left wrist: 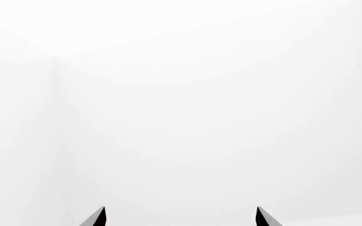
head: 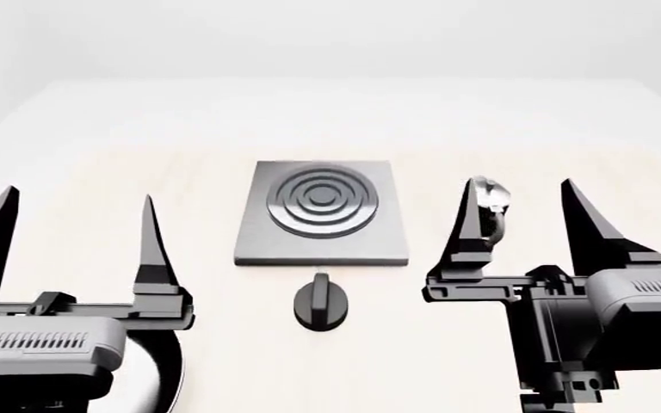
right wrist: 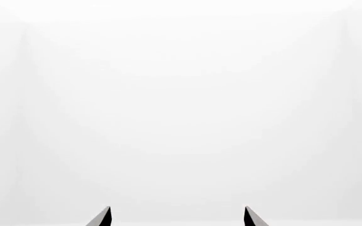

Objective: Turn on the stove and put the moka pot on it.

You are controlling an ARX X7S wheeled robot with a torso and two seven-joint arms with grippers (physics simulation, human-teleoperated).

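Observation:
In the head view the stove (head: 321, 205), a flat square grey hotplate with raised silver rings, lies at the table's middle. Its round black knob (head: 321, 303) sits apart, just in front of it. The moka pot (head: 492, 206) stands upright right of the stove; only its silver lid and curved handle show behind one finger of my right gripper (head: 518, 194). That gripper hovers open, nearer the camera than the pot. My left gripper (head: 76, 215) is open at the left, well clear of the stove. Both wrist views show only white walls past the open left gripper (left wrist: 181, 214) and right gripper (right wrist: 177, 214).
A round black frying pan (head: 165, 379) lies at the lower left, mostly hidden under my left gripper's body. The pale wooden table (head: 411, 361) extends around the stove to a far edge before white walls.

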